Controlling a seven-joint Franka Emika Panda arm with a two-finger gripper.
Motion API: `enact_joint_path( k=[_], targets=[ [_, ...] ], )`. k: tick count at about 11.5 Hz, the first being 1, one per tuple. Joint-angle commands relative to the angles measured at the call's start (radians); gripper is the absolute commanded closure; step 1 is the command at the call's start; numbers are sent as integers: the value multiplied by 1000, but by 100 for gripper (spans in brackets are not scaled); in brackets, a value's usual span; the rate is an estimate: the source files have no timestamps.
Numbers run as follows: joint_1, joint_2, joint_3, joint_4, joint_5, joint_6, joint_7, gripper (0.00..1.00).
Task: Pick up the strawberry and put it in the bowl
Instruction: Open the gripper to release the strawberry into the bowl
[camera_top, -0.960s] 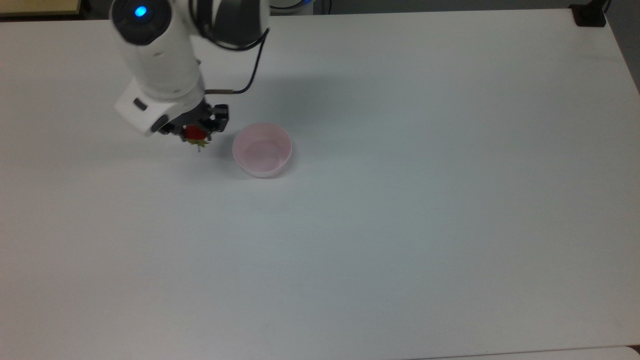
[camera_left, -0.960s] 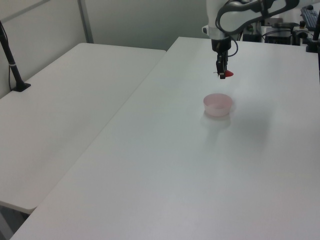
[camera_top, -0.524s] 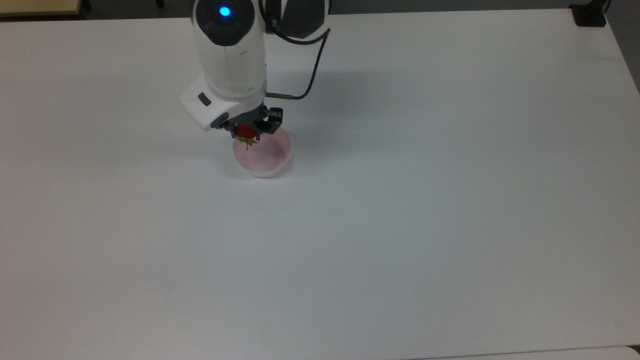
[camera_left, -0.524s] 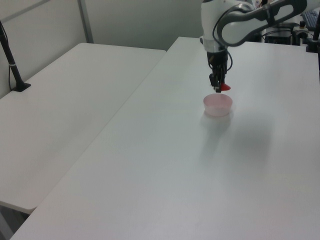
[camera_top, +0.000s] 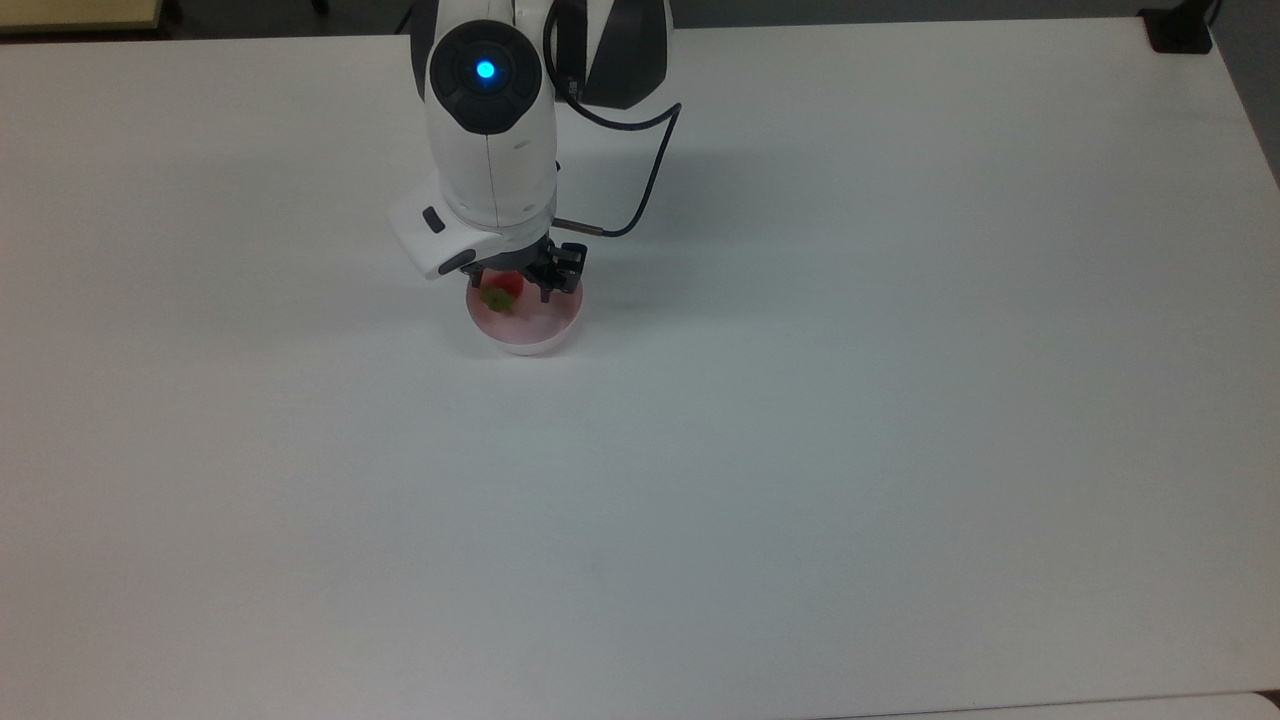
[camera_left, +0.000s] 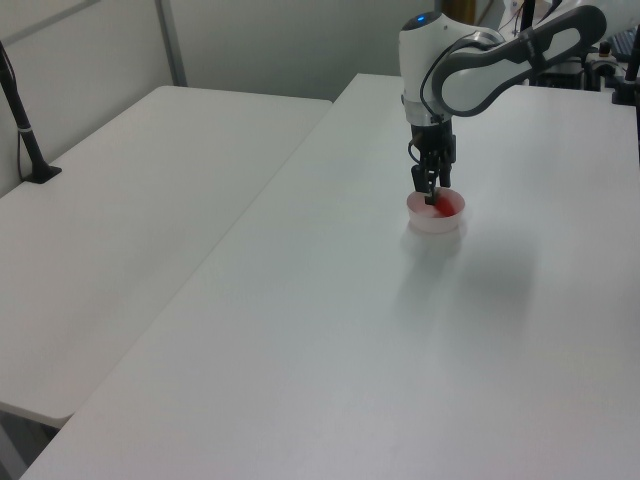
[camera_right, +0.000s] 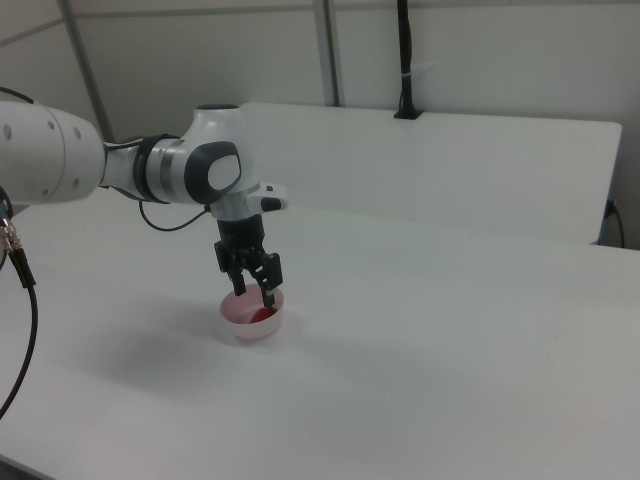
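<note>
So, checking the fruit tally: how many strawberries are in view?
1. The strawberry lies inside the pink bowl, under the open claw. The arm could hide others.

Top view steeply overhead; left & right views lower, oblique, opp. sides, all sharing table (camera_top: 800, 450) w/ bowl (camera_top: 525, 330).

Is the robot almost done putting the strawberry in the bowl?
Nearly. The strawberry already lies inside the pink bowl, so picking up and carrying look done. The pincer is open, its fingers spread just above the bowl's rim, so the berry looks let go. Nothing is in hand now. What is left is probably just lifting the arm up and away from the bowl on the white table.
</note>
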Motion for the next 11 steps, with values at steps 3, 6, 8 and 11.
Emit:
enact_joint_path(
  k=[3,6,8,11],
  targets=[
    [58,-168,-8,15,-13,-136,23,0],
    [84,-314,-23,12,-3,-229,17,0],
    [107,-361,-47,12,-3,-287,12,0],
    [105,-396,-45,17,-3,-338,12,0]
  ],
)
